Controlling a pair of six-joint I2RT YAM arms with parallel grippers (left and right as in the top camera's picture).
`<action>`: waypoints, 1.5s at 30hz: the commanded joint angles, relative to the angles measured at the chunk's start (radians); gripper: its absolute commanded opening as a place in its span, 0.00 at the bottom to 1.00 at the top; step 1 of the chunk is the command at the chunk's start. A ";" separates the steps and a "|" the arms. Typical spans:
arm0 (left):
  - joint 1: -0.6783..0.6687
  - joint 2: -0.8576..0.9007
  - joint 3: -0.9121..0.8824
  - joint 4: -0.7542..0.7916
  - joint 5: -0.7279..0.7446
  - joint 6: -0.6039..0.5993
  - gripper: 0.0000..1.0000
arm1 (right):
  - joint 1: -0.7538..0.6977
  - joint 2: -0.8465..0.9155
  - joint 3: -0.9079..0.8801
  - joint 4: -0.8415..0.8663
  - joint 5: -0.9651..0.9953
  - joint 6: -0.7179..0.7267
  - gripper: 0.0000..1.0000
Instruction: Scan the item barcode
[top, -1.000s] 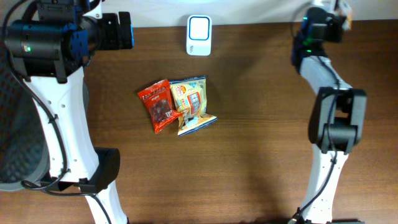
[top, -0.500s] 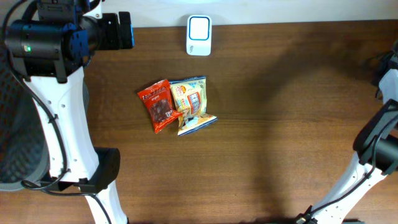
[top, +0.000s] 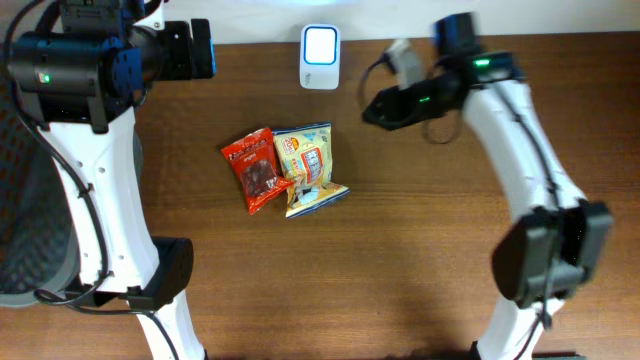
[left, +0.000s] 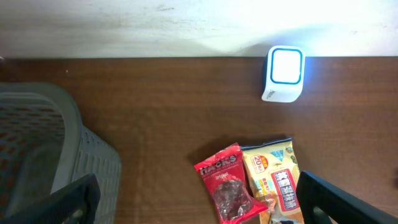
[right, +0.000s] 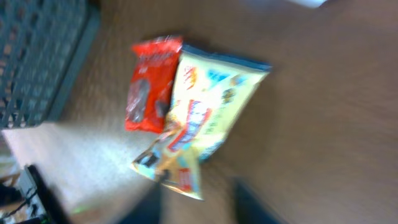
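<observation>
**A:** Where were the things to be scanned?

**B:** Two snack packets lay flat on the table (top: 430, 250), left of centre in the overhead view. A red packet (top: 258, 170) and a yellow packet (top: 308, 168) touched along one edge. The scanner (top: 320, 44) stood at the top edge, well apart from them, with its face lit.

**A:** And the hands?

**B:** The left hand (top: 203, 48) hung at the upper left with its fingers wide apart and empty. The right hand (top: 375, 108) was over the table to the right of scanner and packets, with nothing visible in it. Its own view was too blurred for me to tell whether the fingers were apart or together.

**A:** How should the pick go?

**B:** I judged the yellow packet the nearer one. Come down with spread fingers on its free right edge so the red one isn't dragged, then pinch the seam. After that, turn the barcode side to the lit face. I saw no barcode on top, so it may be underneath.

**A:** The surroundings?

**B:** It was a smooth, dark brown, wood-grain table. A grey basket (left: 37, 149) sat at the left, and there was a pale surface beyond the far edge.
</observation>
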 joint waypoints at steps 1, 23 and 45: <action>0.002 -0.010 0.007 0.000 -0.004 -0.002 0.99 | 0.109 0.094 -0.005 -0.006 0.029 0.061 0.04; 0.002 -0.010 0.007 0.000 -0.004 -0.002 0.99 | 0.259 0.229 0.023 -0.062 0.133 0.301 0.29; 0.002 -0.010 0.007 0.000 -0.004 -0.002 0.99 | 0.404 0.189 0.021 -0.237 0.804 0.415 0.98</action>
